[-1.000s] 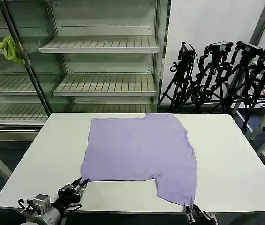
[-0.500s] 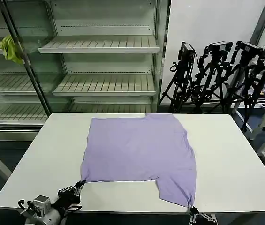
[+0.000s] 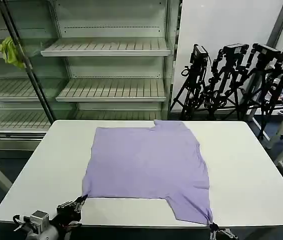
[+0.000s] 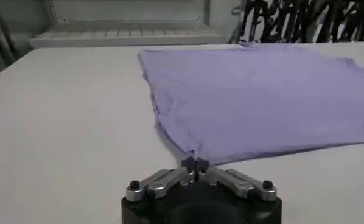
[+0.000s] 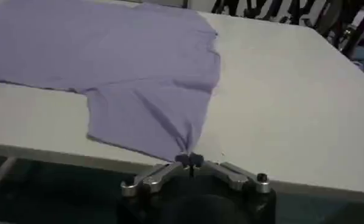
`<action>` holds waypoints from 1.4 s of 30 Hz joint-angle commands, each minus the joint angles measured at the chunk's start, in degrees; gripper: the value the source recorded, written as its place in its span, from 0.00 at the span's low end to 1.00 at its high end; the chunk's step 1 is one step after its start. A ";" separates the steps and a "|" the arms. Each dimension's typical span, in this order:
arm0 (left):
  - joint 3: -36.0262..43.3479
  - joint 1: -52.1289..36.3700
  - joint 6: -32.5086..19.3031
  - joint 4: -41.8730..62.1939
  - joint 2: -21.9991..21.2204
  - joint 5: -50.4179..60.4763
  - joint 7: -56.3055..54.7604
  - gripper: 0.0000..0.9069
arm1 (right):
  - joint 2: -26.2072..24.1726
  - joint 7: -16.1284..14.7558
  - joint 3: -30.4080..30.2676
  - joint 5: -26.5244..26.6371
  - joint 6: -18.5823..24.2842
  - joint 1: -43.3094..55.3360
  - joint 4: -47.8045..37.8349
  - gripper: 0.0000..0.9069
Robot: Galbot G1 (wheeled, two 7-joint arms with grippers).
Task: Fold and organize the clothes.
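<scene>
Shirt: lavender T-shirt (image 3: pixel 149 167) lies flat, plain side up, on the white table (image 3: pixel 251 175); far edge near the table's back, near-right corner at the front edge, near-left corner short of it.

Left gripper: left gripper (image 3: pixel 79 200) at the table's front-left, fingers clenched on the shirt's near-left corner; the left wrist view shows the tips (image 4: pixel 195 163) pinched together with fabric running out from between them.

Right gripper: right gripper (image 3: pixel 211 226) at the front edge, right of centre, fingers closed on the tip of the near-right sleeve flap; the right wrist view shows cloth gathered to a point at the tips (image 5: pixel 190 161).

Key relation: the whole shirt lies ahead of both grippers, away from the robot. The two pinched corners sit on the shirt's near edge, the right one closer to the robot than the left.

Long axis: the line between the grips runs across the table, left to right; likely fold direction is forward, over the body of the shirt.

Nearer arm: each arm already holds its own corner; neither needs to reach.

Background: shelving (image 3: pixel 106 65) and tripods (image 3: pixel 241 75) stand behind, well apart.
</scene>
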 commanded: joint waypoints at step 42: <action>2.32 -14.22 -0.43 4.50 -0.03 -2.48 0.80 0.01 | 6.57 -5.98 -5.84 1.04 3.50 34.52 -13.32 0.00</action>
